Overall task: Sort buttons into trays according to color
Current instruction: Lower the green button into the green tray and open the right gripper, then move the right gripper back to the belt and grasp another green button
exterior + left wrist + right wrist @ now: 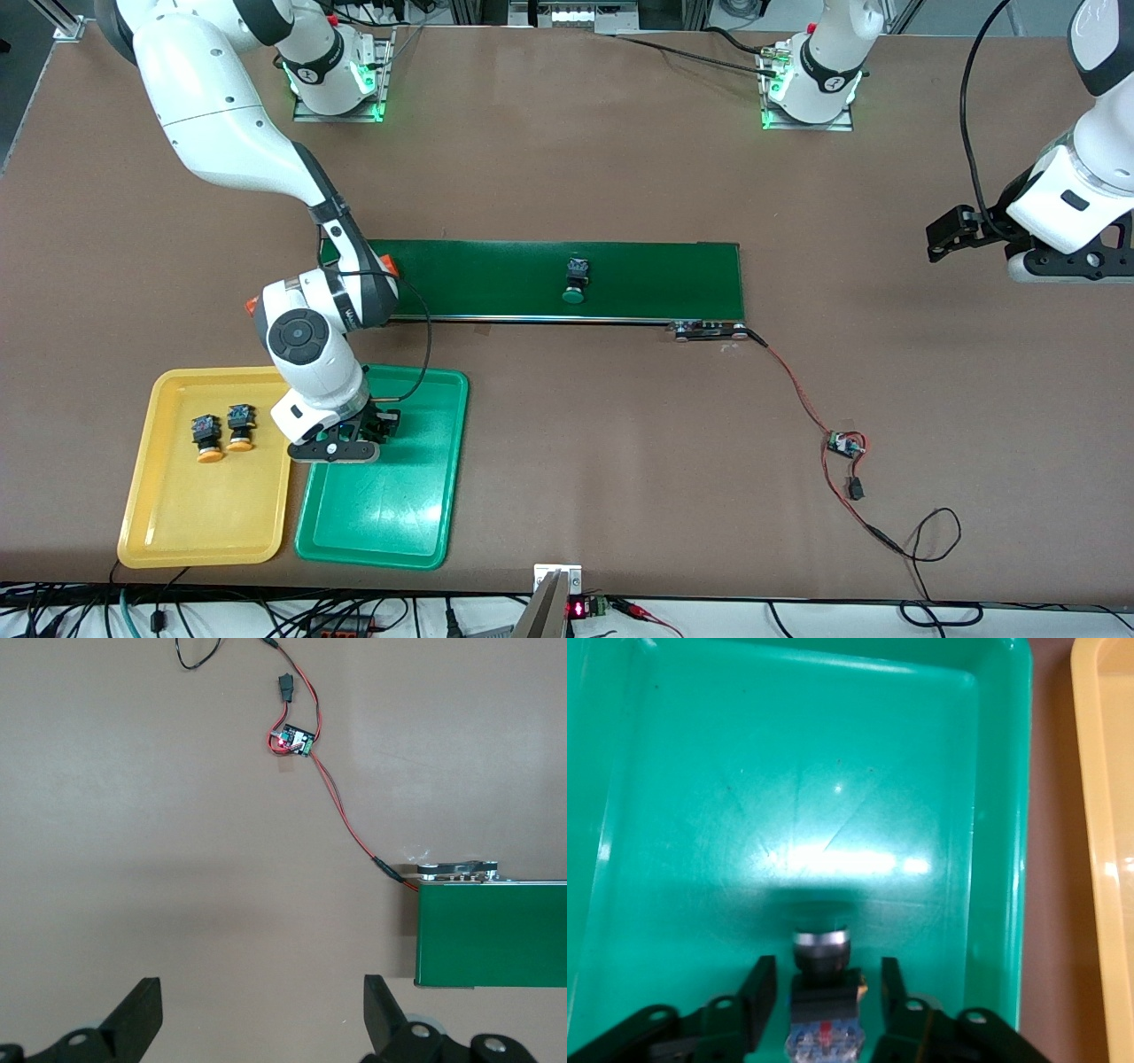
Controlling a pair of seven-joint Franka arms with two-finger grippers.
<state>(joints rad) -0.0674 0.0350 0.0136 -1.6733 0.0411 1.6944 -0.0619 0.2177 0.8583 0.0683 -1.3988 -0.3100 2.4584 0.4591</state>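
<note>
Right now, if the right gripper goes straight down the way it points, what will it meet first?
Probably the green-capped button standing between the right gripper fingers, which look parted beside it. Just below lies the green tray floor; the gap to it is unclear.

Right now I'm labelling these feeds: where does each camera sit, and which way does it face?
Front view: high across the brown table, facing both arm bases; both arms show.
Left wrist view: on the left arm, looking down at the long dark-green conveyor belt's end; open left hand shows.
Right wrist view: on the right arm, looking into the shallow green plastic tray; open right hand flanks a push-button switch.
Front and left wrist views share the belt.
</note>
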